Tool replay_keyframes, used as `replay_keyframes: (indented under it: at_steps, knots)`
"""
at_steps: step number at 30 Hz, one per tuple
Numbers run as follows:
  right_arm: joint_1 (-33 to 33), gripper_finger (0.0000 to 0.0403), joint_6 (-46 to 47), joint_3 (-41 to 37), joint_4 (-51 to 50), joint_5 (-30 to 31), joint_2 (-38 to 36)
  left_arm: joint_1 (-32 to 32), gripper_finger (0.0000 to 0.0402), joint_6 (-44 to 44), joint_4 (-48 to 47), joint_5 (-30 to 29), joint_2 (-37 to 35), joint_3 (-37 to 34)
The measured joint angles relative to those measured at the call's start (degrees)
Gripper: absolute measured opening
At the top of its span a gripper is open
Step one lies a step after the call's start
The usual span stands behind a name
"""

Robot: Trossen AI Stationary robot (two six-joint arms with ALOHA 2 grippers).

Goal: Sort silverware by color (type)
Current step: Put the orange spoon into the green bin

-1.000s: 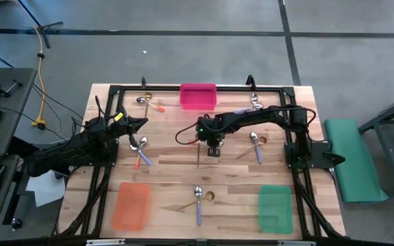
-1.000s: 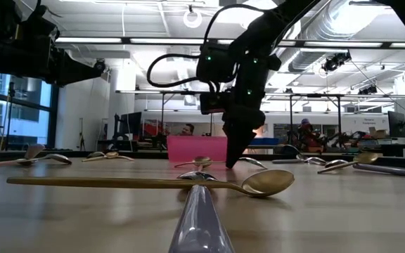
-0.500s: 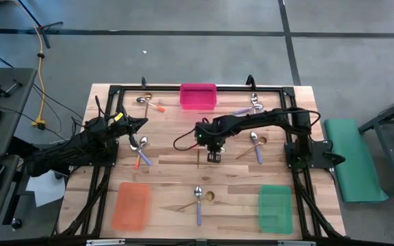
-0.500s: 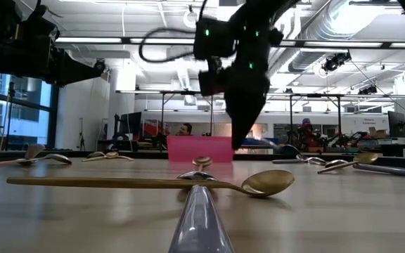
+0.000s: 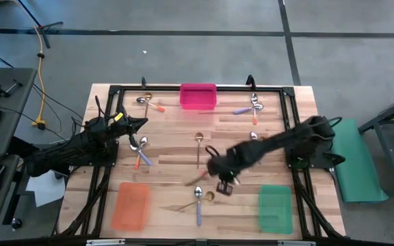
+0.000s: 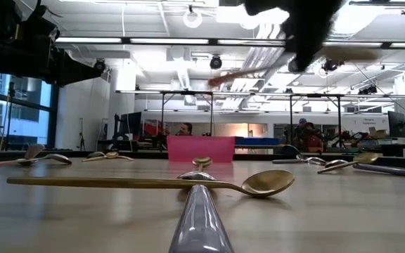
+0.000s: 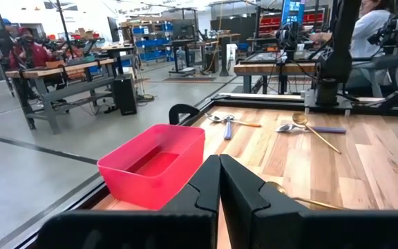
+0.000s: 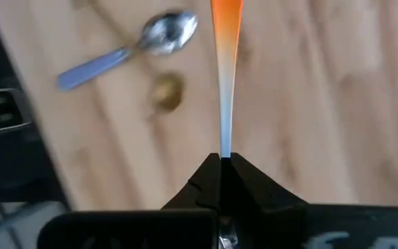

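My right gripper (image 5: 221, 183) hangs over the table's near middle, shut on an orange-pink-handled spoon (image 5: 198, 179), blurred in the high view. Below it on the wood lie a blue-handled spoon (image 5: 198, 199) and a gold one (image 5: 207, 197). Another gold spoon (image 5: 198, 146) lies at the middle. More spoons lie in a pair at the left (image 5: 141, 149), at the far left (image 5: 149, 103) and at the far right (image 5: 250, 105). My left gripper (image 5: 141, 123) waits shut at the left, facing the pink tray (image 7: 154, 162). My right gripper pinches the orange-pink-handled spoon by its thin silvery end (image 8: 224, 142) between the two fingertips (image 8: 206, 173). The fingers lie along the spoon. The wide orange handle (image 8: 226, 28) sticks straight out ahead of them. The spoon is lifted clear of the table, its handle (image 6: 234, 74) high in the low view.
A pink tray (image 5: 198, 96) sits at the far edge, an orange tray (image 5: 130, 207) at the near left, a green tray (image 5: 275, 208) at the near right. A dark frame (image 5: 183, 89) runs round the table. Spoons lie on the wood between the trays.
My right gripper has risen from the table's middle, beside the gold spoon, with the orange-pink-handled spoon lifted clear. It has swung toward the near edge and slightly right, now over the blue-handled and gold spoons there. The gold spoon at the middle has stayed.
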Motion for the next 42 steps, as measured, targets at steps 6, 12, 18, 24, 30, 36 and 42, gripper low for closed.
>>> replay_keyframes:
  at_steps: [6, 12, 18, 24, 30, 36, 42]
  knots:
    - [12.4, 0.0, 25.7, 0.0, -3.9, 2.7, -3.3, 0.0, 0.0, 0.0, 0.0, 0.0, 0.0, 0.0]
    - [23.1, 0.0, 48.4, 0.0, -5.5, 4.0, -3.6, 0.0, 0.0, 0.0, 0.0, -0.1, 0.0, 0.0]
    - [31.5, 0.0, 65.7, 0.0, -8.4, 7.7, -3.6, 0.0, 0.0, 0.0, 0.0, -0.1, 0.0, 0.0]
    - [37.8, 0.0, 78.0, -0.1, -11.5, 13.1, -3.6, 0.0, 0.0, 0.0, 0.0, -0.1, 0.0, 0.0]
    - [41.1, 0.0, 86.0, -4.0, -10.6, 12.9, -3.5, 0.0, 0.0, 0.0, 0.0, -0.1, 0.0, 0.0]
    - [41.2, 0.0, 86.6, -9.4, -6.6, 9.3, -3.5, 0.0, 0.0, 0.0, 0.0, -0.1, 0.0, 0.0]
    - [41.7, 0.0, 87.1, -10.8, -6.8, 8.4, -3.5, 0.0, 0.0, 0.0, 0.0, -0.1, 0.0, 0.0]
